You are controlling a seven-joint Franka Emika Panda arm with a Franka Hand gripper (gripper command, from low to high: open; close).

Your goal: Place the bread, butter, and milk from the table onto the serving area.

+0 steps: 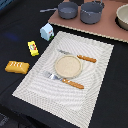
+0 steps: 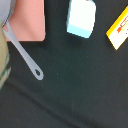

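Observation:
In the exterior view the golden-orange bread (image 1: 17,66) lies on the black table (image 1: 20,30), at the view's left of the serving area (image 1: 95,75). The yellow butter (image 1: 33,48) lies a little farther back. The light-blue milk (image 1: 47,32) stands upright by the mat's far left corner, just off it. All three are on the table and apart from each other. The wrist view shows the milk (image 2: 81,18) and the butter (image 2: 119,28) from above on the black surface. A gripper finger shows at the wrist view's left edge.
The mat bears a round tan plate (image 1: 67,65) and orange-handled cutlery (image 1: 80,57). A pinkish-brown board (image 1: 107,27) behind it holds two grey pots (image 1: 68,9) and a pale bowl (image 1: 123,17). A grey pot handle (image 2: 25,55) reaches over the table beside the board (image 2: 27,20).

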